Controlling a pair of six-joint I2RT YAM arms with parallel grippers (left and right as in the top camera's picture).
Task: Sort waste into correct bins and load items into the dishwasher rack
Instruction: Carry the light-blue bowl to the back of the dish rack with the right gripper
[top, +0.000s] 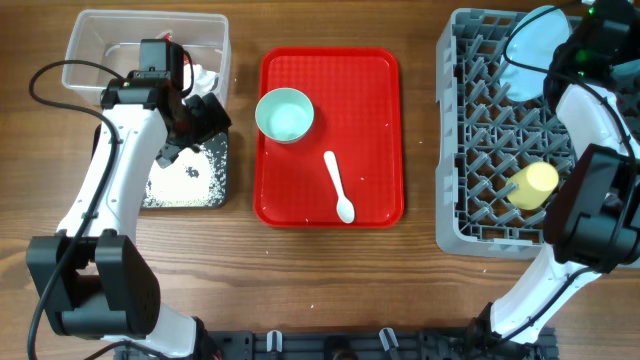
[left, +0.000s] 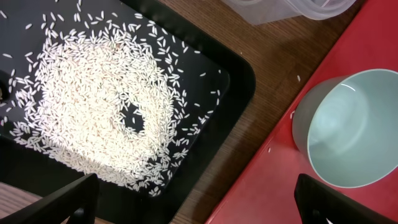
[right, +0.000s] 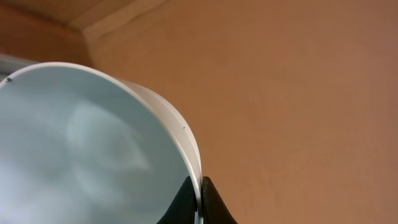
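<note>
White rice grains (left: 93, 93) lie spread in the black tray (left: 239, 74), seen from overhead too (top: 225, 170). My left gripper (left: 199, 208) is open and empty. It hovers over the tray's right edge and the strip of table beside the red tray. The clear tub (top: 90, 30) holds a white tissue (top: 205, 80) and a red wrapper (top: 165, 40). A mint bowl (top: 285, 113) and a white spoon (top: 337, 185) sit on the red tray. My right gripper (right: 201, 186) is shut on the rim of the light blue plate (right: 74, 143) over the rack's (top: 480, 150) far right corner.
The flat red serving tray (top: 370, 120) lies between the bins and the rack. A yellow cup (top: 532, 185) lies in the rack's front middle part. Both arms' cables hang over the table sides. The pink cup and the second bowl are out of view.
</note>
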